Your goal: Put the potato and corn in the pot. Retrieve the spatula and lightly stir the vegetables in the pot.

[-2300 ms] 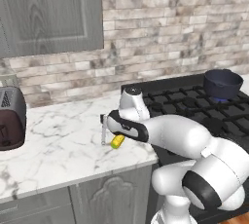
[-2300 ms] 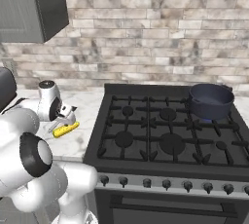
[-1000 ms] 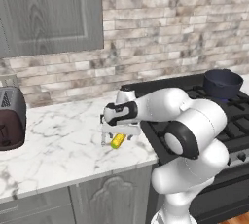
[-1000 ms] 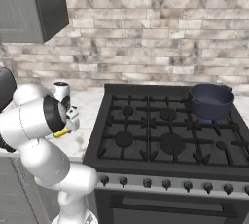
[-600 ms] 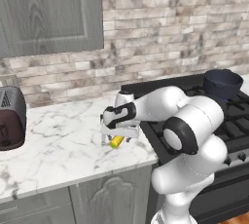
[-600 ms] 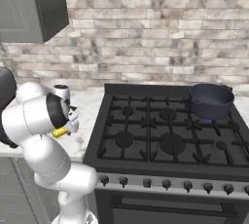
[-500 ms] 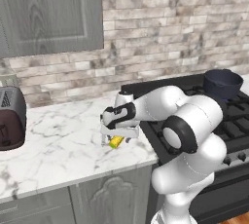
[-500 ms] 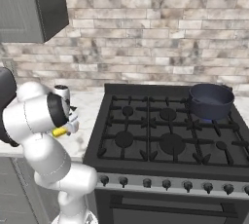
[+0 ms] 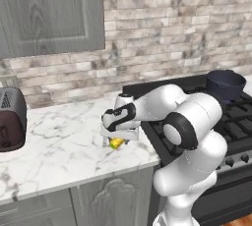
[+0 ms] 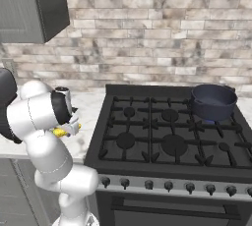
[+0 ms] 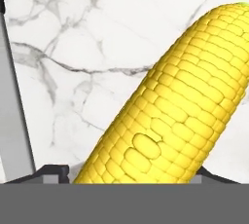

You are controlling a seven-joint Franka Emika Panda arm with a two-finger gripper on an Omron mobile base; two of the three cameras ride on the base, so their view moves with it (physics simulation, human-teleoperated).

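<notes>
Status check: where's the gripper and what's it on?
Gripper low over bright yellow corn cob on white marble counter, grasp unconfirmed. Dark blue-grey pot on rear stove burner. Nothing between.

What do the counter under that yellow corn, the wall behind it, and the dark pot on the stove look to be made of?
The counter looks like polished white marble, going by its grey veins. The wall looks like rough brick or stone in grey-brown tones, with pale mortar lines. The pot looks like dark blue-grey metal, perhaps enamelled, with a smooth, slightly glossy side. The corn shows bumpy yellow kernels.
</notes>
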